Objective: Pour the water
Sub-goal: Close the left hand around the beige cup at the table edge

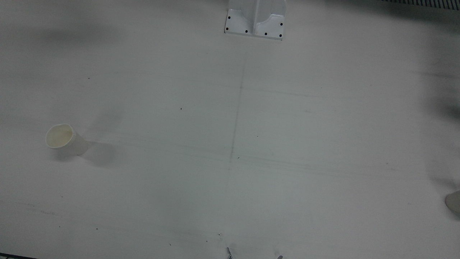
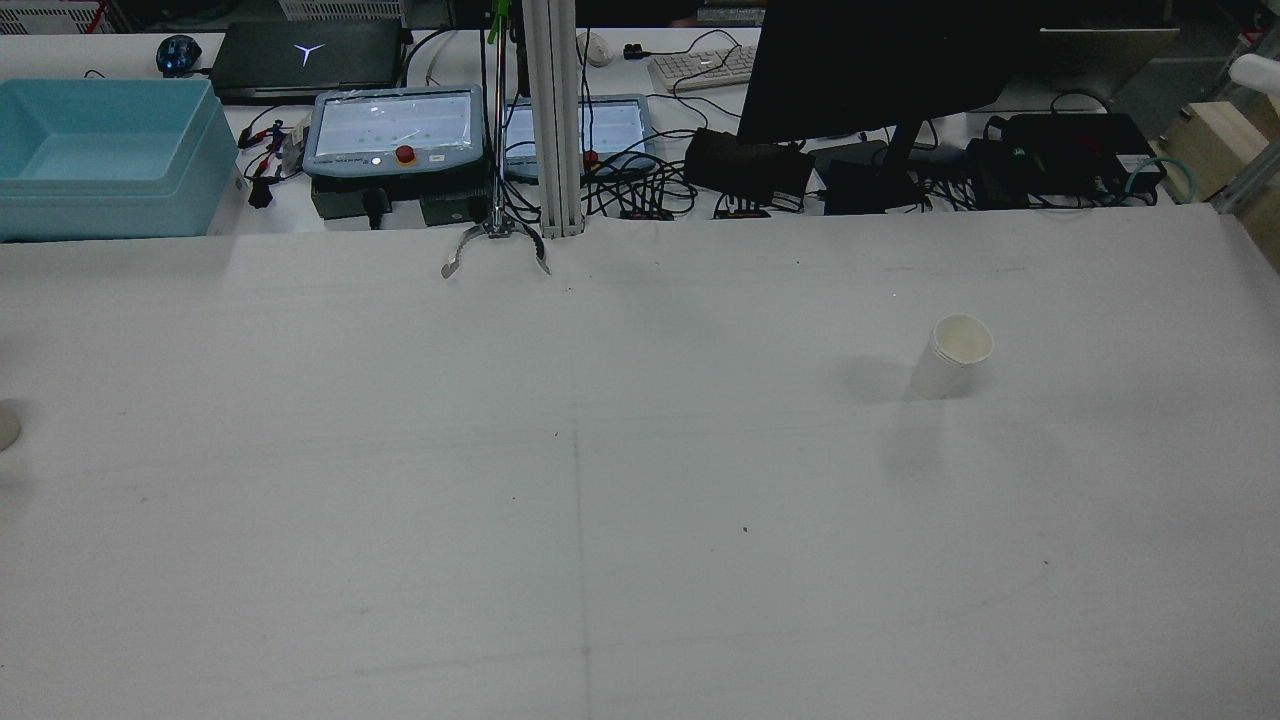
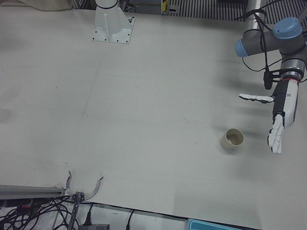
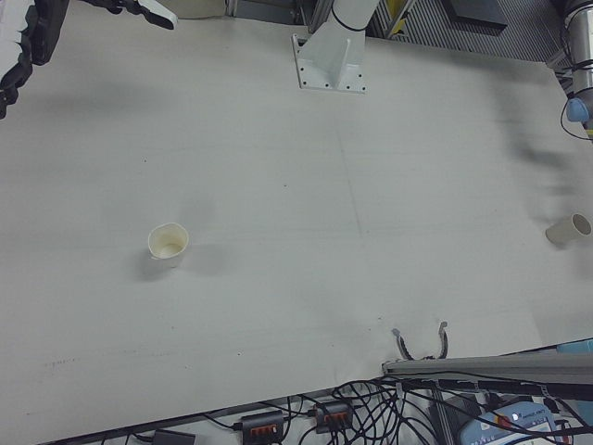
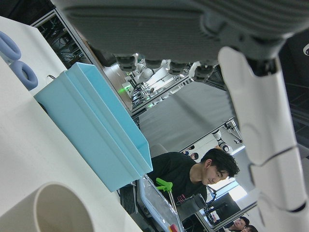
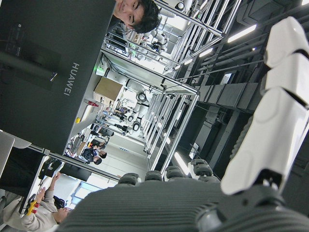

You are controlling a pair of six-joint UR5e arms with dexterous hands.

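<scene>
while two paper cups (image 4: 168,245) (image 3: 232,139) stand apart, left hand (image 3: 279,120) spread beside one; right hand (image 4: 23,37) fingers apart, empty

Two cups at opposite ends of the table, hands off to the sides.

On the table (image 2: 640,520) we find one cup (image 2: 950,357) standing on the robot's right half and a second cup (image 3: 232,139) near the far left edge, well apart from it. Just beside that second cup we see the left hand (image 3: 278,122) hanging above the table with fingers spread (touching nothing). The right hand (image 4: 23,42) sits past the table's right-rear corner. Beyond the table's far edge, behind a post (image 2: 555,115), we see a bin (image 2: 100,155) to the left, two pendants and a monitor (image 2: 880,65).
</scene>
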